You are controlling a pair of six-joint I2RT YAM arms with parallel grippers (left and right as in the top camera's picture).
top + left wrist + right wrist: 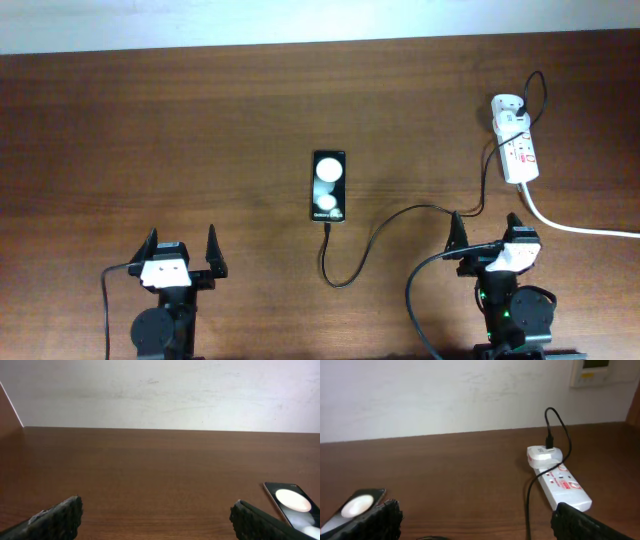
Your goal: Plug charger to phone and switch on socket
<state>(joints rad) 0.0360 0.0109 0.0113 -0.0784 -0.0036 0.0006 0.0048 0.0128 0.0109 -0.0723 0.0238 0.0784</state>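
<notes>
The black phone (330,186) lies flat mid-table with two white discs on its face. It shows at the right edge of the left wrist view (295,505) and at the lower left of the right wrist view (355,507). The charger cable (372,240) runs from the phone's near end in a loop to the white adapter (507,108) on the socket (518,150), also in the right wrist view (562,485). The plug tip seems to sit at the phone's near edge. My left gripper (181,258) and right gripper (490,238) are open and empty near the front edge.
The socket's thick white cord (580,226) runs off the right edge of the table. A pale wall (160,390) stands behind the table's far edge. A white wall panel (592,371) hangs at the upper right.
</notes>
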